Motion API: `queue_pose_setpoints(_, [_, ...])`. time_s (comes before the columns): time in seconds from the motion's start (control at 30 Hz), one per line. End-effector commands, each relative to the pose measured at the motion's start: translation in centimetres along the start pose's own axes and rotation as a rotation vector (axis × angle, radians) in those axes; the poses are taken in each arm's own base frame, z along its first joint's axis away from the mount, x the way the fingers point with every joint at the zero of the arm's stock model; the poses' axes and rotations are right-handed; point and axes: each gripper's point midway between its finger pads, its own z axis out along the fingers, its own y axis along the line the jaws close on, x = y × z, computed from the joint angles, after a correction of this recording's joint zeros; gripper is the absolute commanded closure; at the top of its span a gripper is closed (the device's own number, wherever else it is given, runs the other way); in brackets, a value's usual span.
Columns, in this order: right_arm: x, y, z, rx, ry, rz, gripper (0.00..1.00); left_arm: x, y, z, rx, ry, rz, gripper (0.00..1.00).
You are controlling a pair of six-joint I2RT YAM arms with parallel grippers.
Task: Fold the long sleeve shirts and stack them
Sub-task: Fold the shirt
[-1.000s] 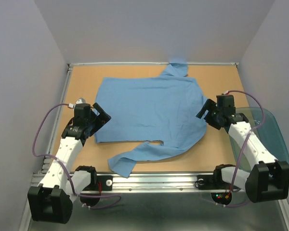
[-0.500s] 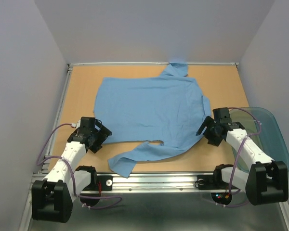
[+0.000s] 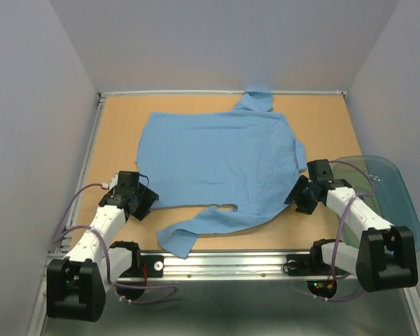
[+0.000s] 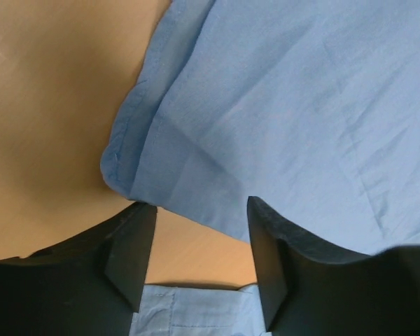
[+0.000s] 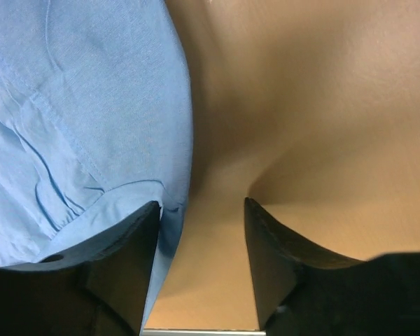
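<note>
Left hand (image 3: 144,198) and right hand (image 3: 299,194) have dropped to the lower corners of the shirt (image 3: 217,150), narrowing yet part-open, gripping nothing: grasp imminent.

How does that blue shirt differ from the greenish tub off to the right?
The shirt is opaque light blue cloth; the tub is see-through teal plastic. The shirt lies spread out flat across the table; the tub sits at its right edge, with walls that stand up. Both are bluish.
</note>
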Motion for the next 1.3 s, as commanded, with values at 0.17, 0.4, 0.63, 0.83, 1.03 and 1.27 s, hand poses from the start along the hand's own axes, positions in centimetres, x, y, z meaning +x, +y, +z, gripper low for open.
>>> queue_pose_setpoints(0.17, [-0.5, 1.3, -0.1, -0.055, -0.020, -0.022, 0.73, -1.0, 0.3, 0.7, -0.038, -0.042, -0.004, 0.77])
queue_pose_setpoints(0.4, [-5.3, 3.1, -2.3, -0.034, -0.158, -0.068, 0.99, -4.5, -1.7, -1.3, -0.040, -0.151, 0.076, 1.00])
queue_pose_setpoints(0.63, [-11.4, 7.6, -4.9, -0.072, -0.273, -0.083, 0.99, -8.3, -5.0, -1.8, -0.045, -0.217, 0.193, 1.00])
queue_pose_setpoints(0.83, [-15.0, 11.2, -5.3, -0.116, -0.297, -0.091, 0.99, -10.2, -7.5, -0.3, -0.060, -0.204, 0.284, 1.00])
queue_pose_setpoints(1.03, [-16.0, 11.7, -2.6, -0.075, -0.255, -0.109, 0.99, -10.7, -8.6, 2.1, -0.074, -0.169, 0.338, 1.00])
queue_pose_setpoints(1.27, [-15.7, 10.9, 0.3, -0.047, -0.230, -0.093, 0.96, -10.7, -8.9, 3.9, -0.067, -0.166, 0.361, 0.99])
